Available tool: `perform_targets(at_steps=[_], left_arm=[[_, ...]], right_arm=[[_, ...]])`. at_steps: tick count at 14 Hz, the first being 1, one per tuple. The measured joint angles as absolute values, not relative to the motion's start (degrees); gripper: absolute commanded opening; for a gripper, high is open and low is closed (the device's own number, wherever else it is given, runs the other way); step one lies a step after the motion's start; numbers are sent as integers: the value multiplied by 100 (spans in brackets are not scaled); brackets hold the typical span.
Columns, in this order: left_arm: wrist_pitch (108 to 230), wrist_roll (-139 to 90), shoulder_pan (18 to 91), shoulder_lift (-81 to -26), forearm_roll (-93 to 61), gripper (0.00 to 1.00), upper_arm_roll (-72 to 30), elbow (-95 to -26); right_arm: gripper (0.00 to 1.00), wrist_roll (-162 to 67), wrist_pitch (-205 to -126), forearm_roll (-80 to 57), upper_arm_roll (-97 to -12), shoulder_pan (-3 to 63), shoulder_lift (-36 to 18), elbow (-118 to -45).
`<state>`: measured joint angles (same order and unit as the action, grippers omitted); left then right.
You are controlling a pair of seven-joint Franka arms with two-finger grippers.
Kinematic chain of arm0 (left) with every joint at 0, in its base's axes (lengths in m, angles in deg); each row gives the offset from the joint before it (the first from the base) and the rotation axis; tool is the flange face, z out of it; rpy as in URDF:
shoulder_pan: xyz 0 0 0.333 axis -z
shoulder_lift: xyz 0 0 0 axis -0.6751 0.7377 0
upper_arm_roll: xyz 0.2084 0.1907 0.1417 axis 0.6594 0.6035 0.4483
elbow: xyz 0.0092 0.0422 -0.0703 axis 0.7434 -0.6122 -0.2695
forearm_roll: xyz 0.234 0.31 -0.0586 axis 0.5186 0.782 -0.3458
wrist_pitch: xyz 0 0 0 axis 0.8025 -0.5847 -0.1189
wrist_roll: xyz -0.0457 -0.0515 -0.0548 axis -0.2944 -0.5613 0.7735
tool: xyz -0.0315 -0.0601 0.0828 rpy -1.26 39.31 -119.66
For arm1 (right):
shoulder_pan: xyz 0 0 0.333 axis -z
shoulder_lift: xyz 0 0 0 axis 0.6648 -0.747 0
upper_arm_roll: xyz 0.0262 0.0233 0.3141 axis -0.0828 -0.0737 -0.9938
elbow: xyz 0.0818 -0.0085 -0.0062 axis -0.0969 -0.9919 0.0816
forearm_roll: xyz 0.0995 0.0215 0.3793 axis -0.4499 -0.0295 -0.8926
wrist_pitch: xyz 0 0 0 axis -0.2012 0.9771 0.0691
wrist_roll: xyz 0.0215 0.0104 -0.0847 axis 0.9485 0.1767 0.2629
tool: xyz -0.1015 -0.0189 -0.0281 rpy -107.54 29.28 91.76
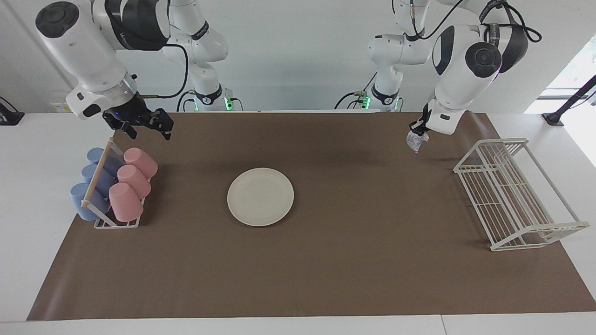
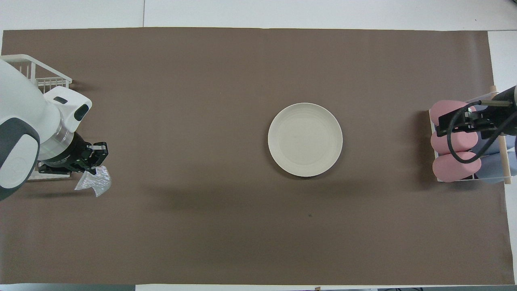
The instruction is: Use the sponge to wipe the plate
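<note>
The left gripper (image 1: 416, 131) is clamped on the sponge (image 1: 414, 141), dangling over the mat (image 1: 326, 260) beside the wire rack (image 1: 512, 195); the right gripper (image 1: 144, 123), jaws spread and empty, hangs over the cup rack (image 1: 114, 186); farther out, the plate (image 1: 260, 197) lies mid-mat, well apart from both; that loose sponge could snag the rack or slip free.

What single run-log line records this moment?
left hand: shut on sponge, raised beside wire rack | right hand: open, above cup rack | plate: untouched mid-mat
</note>
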<state>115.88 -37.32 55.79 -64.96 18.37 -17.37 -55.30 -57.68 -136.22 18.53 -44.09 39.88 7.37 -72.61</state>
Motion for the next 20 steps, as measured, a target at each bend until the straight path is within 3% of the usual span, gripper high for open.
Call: perform_targets(at_steps=[6,11,20], left_arm=[[11340,-3732,5989,-6198,4415,0,-1808,-5373],[12069,-3575,5932,-5655,6274,0,-1735,-5349],[12584,-4994,5532,-4620,7276,0,-1693,-5359]], right_arm=[[100,-5504,-13634,1891,-4250,3992,968,-7582],[100,-5385,-13756,1891,-4240,3992,971,-7587],[100,-5343,-13865,1905,-4237,3990,971,-7587]])
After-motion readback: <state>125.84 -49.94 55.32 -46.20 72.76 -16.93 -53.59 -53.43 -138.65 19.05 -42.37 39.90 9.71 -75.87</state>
